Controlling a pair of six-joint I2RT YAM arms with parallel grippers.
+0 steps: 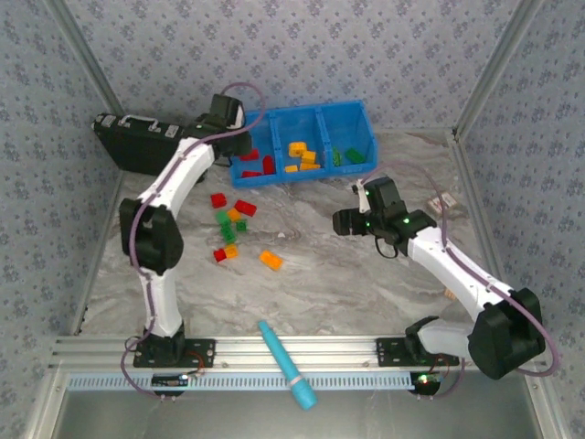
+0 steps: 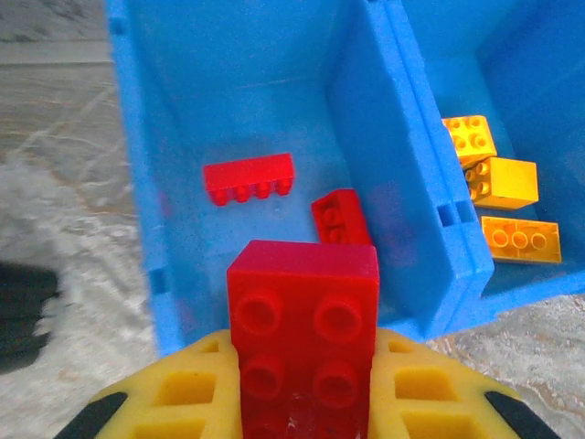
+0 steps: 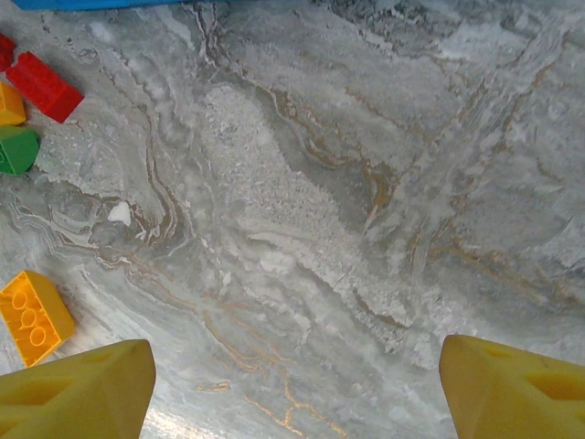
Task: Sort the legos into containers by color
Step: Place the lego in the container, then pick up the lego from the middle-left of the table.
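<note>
Part of the red brick [image 2: 303, 311] clamped in the left gripper [image 2: 302, 402] is cut off at the lower edge of the left wrist view, so its full length cannot be made out. The jaws are drawn in narrow against its two sides, and its studs are turned toward the camera. The brick is held at the near wall of the blue bin [image 2: 137, 183], over that bin's left compartment; whether it touches the wall cannot be told. In the top view this gripper is hard to make out.

Two red legos [image 2: 249, 177] are seen on the floor of the left compartment, one long and lying flat, the other tilted beside the divider. Orange-yellow bricks [image 2: 501, 181] are contained in the middle compartment. Green bricks [image 1: 352, 155] are contained in the right compartment, too small to count.

The right gripper [image 3: 297, 393] is spread wide with nothing between its fingers, above the marble surface [image 3: 320, 201] in front of the bin's right end. Loose legos [image 1: 245, 208], red, green and orange, are scattered on the surface in front of the bin's left end.
</note>
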